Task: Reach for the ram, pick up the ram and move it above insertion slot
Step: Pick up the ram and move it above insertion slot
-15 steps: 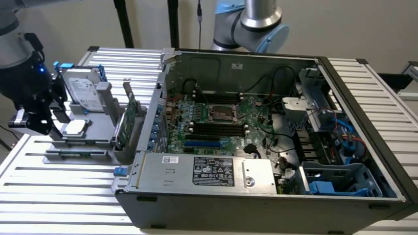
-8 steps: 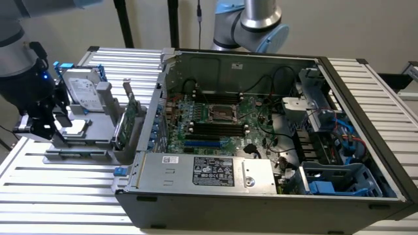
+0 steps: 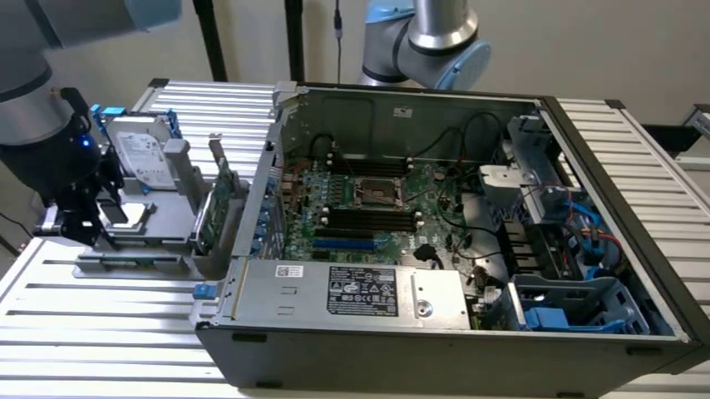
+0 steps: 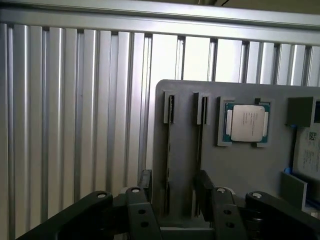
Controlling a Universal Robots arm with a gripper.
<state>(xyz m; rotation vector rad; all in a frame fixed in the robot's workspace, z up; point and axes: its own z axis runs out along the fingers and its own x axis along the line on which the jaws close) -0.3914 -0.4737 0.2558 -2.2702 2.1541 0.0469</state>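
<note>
End effector (image 4: 173, 184) partly open, empty, poised astride ram (image 4: 169, 145) in grey holder (image 4: 240, 170); centre on stick, descend square, close gently.

"How is the light?"

"Bright and even; I can't tell where it comes from. In the wrist view the ribbed tabletop (image 4: 75, 125) glares nearly white along its middle slats, while the end effector (image 4: 173, 184) stays a dark, shadowed shape."

"And the exterior view?"

"Softer. The computer case (image 3: 466, 353) is dim inside, with deep shadow in its corners. The robot arm (image 3: 33, 58) closest to the camera is blurred, and a small blue light (image 3: 86, 142) glows on it."
</note>
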